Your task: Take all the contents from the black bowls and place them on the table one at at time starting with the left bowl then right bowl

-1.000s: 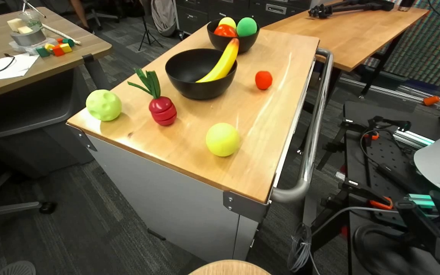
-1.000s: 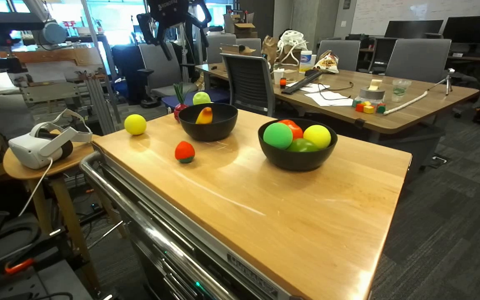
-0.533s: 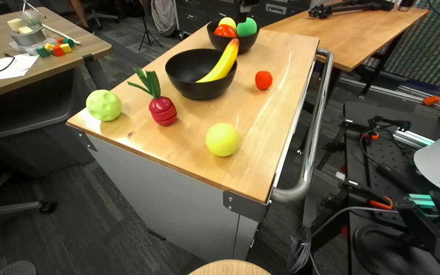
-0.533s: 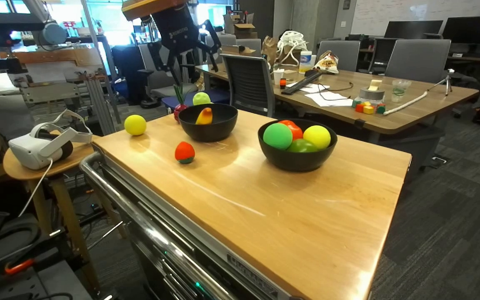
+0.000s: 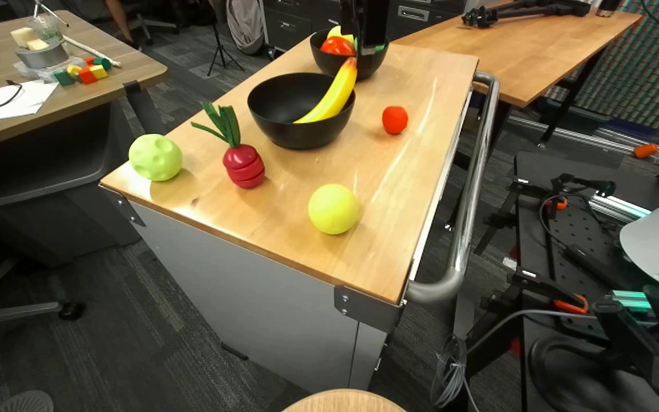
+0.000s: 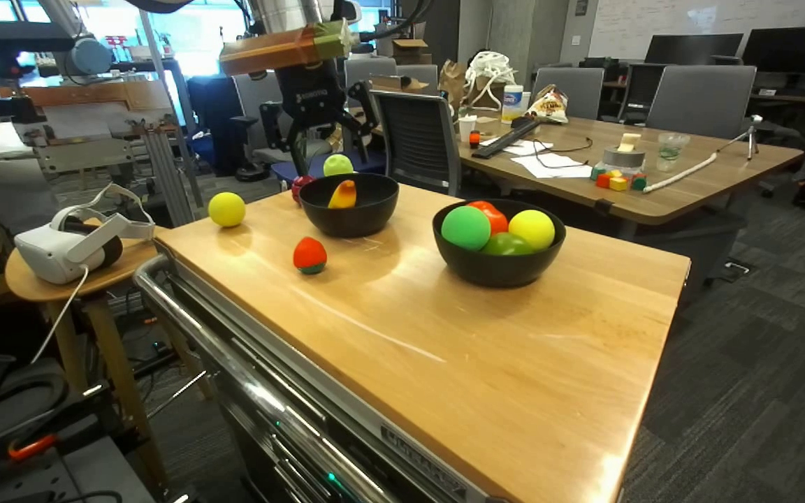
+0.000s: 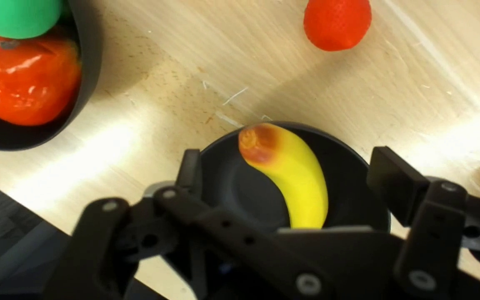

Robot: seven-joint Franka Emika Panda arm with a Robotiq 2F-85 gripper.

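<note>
Steel rail [image 6: 270, 405] runs along near edge of wooden table [image 6: 514, 363]. Right bowl [image 6: 500, 271] loaded: green ball [image 6: 466, 228], yellow ball [image 6: 534, 228], glossy red fruit [image 6: 496, 217], dark green fruit [image 6: 507, 244]. Small red fruit [image 6: 310, 253] on wood, farther left. Beyond it left bowl [image 6: 350, 222], banana [image 6: 343, 195] inside; lone yellow ball [image 6: 226, 209] far left. Desk [image 6: 731, 168], grey chair [image 6: 701, 101] behind. Over to wrist view: gripper [image 7: 292, 177] spread wide above left bowl, grasping nothing, banana untouched. Gripper hides banana's near end; in exterior view, left bowl partly blocks radish [image 6: 296, 188] and lime ball [image 6: 337, 164].

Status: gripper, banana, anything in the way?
Gripper open, nothing held. Banana below it, in black bowl, not gripped. Black bowl may crowd the grasp.
</note>
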